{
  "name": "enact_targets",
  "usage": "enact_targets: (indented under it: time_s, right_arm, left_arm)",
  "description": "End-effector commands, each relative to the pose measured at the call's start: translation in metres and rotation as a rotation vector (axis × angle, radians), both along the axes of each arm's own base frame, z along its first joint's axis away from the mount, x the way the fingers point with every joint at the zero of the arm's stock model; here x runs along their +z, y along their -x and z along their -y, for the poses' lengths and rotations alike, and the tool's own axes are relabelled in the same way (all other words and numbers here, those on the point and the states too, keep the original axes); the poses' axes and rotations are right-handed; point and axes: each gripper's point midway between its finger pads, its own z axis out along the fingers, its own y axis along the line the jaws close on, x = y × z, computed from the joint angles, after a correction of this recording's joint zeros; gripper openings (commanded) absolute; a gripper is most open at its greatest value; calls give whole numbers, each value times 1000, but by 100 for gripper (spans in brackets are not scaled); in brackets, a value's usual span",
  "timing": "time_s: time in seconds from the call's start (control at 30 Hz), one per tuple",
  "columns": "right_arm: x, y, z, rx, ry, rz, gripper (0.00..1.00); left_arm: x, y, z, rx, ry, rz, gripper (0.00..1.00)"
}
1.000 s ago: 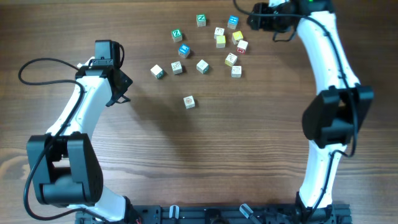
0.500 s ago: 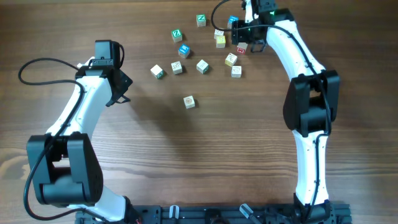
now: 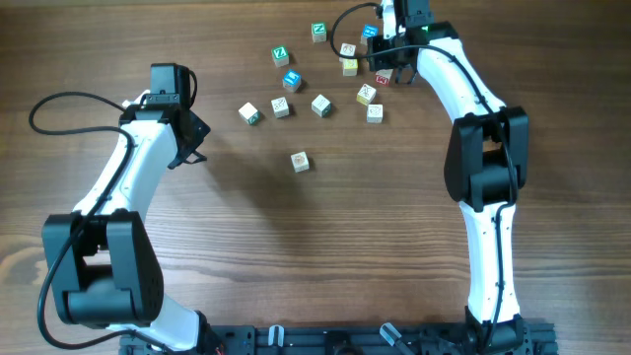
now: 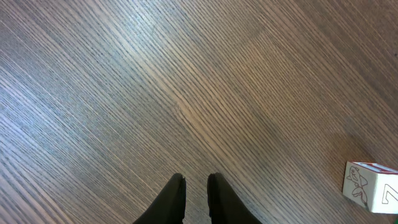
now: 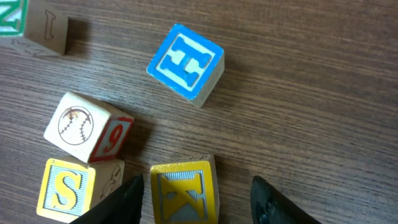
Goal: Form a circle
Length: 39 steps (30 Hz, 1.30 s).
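Small letter blocks lie scattered at the table's far side, with no circle among them. My right gripper (image 3: pixel 383 61) hangs over the right end of the scatter. In the right wrist view it (image 5: pixel 196 182) is open astride a yellow K block (image 5: pixel 185 190): the left finger sits close to the block and the right finger stands well off. Around it are a yellow S block (image 5: pixel 65 190), a baseball-and-9 block (image 5: pixel 87 127) and a blue H block (image 5: pixel 185 60). My left gripper (image 3: pixel 194 150) hovers over bare wood left of the blocks. Its jaws (image 4: pixel 196 178) are a narrow slit apart and hold nothing.
Further blocks lie apart from the cluster: a lone cream one (image 3: pixel 300 161) nearest the middle, a white one (image 3: pixel 248 113), a green Z (image 3: pixel 280 54) and a green one (image 3: pixel 318 32) at the back edge. A white block (image 4: pixel 371 186) shows at the left wrist view's right edge.
My right arm came down over the blocks' right end, and its jaws narrowed a little. The left arm stayed put, and no block has shifted.
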Motion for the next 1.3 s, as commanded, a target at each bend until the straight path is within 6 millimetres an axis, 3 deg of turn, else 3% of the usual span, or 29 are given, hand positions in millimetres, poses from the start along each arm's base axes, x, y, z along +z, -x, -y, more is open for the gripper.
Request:
enact_targets:
  time_s: [0.0,0.07,0.27,0.4,0.53,0.6,0.77,0.87,0.97,1.03,1.13,1.27]
  right_arm:
    - [-7,0,-1,7,14,-2,47]
    - [-7,0,-1,7,13,-1,40]
    - [-8,2,-1,5,14,-13,45]
    - [-8,1,-1,6,14,-8,29]
    - [2,-3,-1,4,9,17,21]
    - [24,-7,-2,5,1,61,22]
    - [104,-11,-3,6,-27,193,22]
    - [150,13,0,14,-37,194,22]
    - [167,47,-5,92,-56,121,22]
    - [162,76,-7,121,-74,12,22]
    - [140,124,-8,157,-95,-209,22]
    - [120,169,-14,188,-98,-399,22]
  left_arm:
    - [6,-3,-3,7,-6,18,16]
    - [6,-3,-3,6,-6,18,16]
    - [6,-3,-3,7,-6,18,16]
    - [6,-3,-3,7,-6,18,17]
    - [6,-3,-3,7,-6,18,17]
    - [6,-3,-3,7,-6,18,17]
    - [6,-3,-3,7,-6,18,17]
    - [6,-3,-3,7,-6,18,17]
    - [6,-3,-3,7,-6,18,17]
    - [6,-3,-3,7,-6,18,17]
    - [6,-3,-3,7,-6,18,17]
    - [6,-3,-3,6,-6,18,17]
